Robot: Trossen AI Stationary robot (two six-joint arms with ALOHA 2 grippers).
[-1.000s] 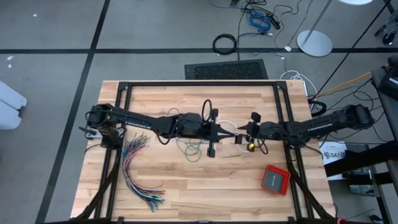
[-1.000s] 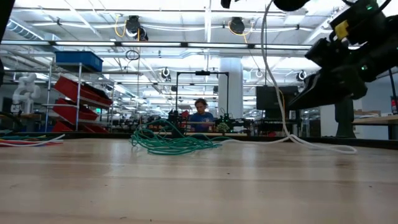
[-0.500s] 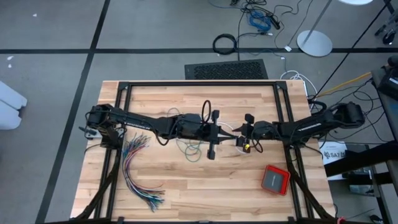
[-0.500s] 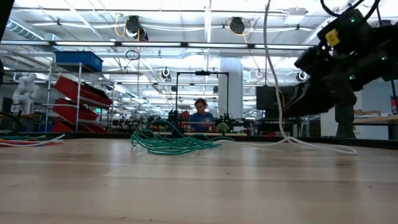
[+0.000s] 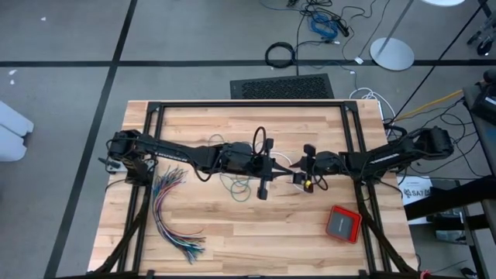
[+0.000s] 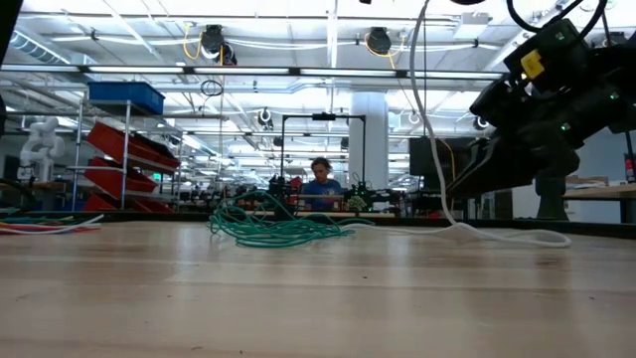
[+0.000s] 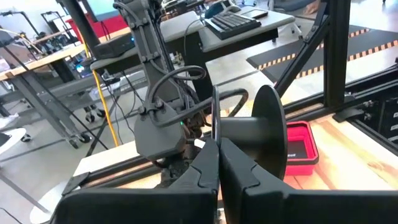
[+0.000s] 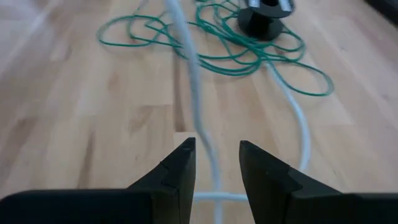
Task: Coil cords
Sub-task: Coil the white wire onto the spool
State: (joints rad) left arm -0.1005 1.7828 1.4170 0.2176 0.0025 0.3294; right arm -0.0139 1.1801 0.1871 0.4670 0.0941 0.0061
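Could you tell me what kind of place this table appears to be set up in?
Probably a large robotics lab or workshop: red parts bins on shelving, workbenches with a person seated behind, and ceiling strip lights. Loose cables lie on the tape-marked grey floor around the wooden table.

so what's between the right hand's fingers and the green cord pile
In the right wrist view, a white cord runs between the right hand fingers toward the green cord; otherwise bare wooden table.

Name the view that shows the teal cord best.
The right wrist view: the teal cord lies spread in loose loops on the table, seen from close. The low view shows it edge-on as a low heap. The high view shows only thin loops beside the left arm. The left wrist view does not show it.
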